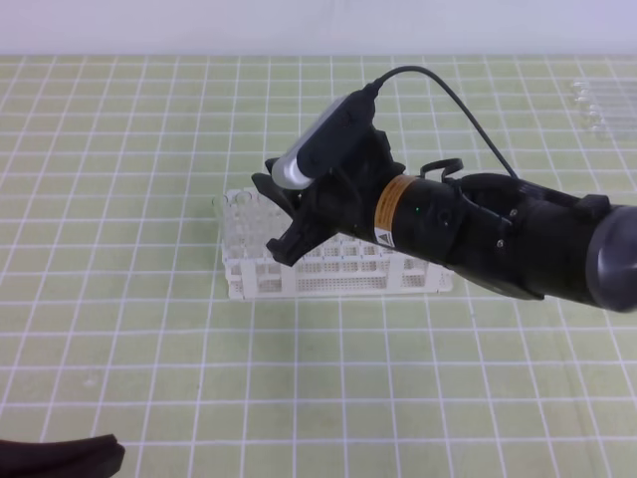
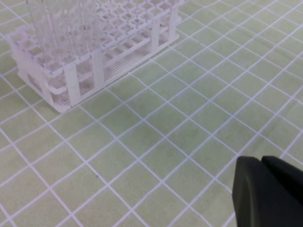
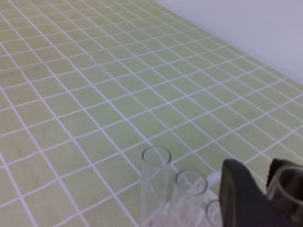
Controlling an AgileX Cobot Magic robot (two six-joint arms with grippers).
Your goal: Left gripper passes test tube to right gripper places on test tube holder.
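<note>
Above the left end of the test tube holder (image 1: pixel 328 264) hangs the right gripper (image 1: pixel 282 216), its black jaws partly open and closed around the test tube (image 3: pixel 288 188), whose clear open rim shows between them in the right wrist view. Just beside the jaws, other clear tubes (image 3: pixel 155 182) stand upright in the rack. Well apart, at the lower left, the left gripper (image 2: pixel 271 191) is closed and holds nothing.
</note>
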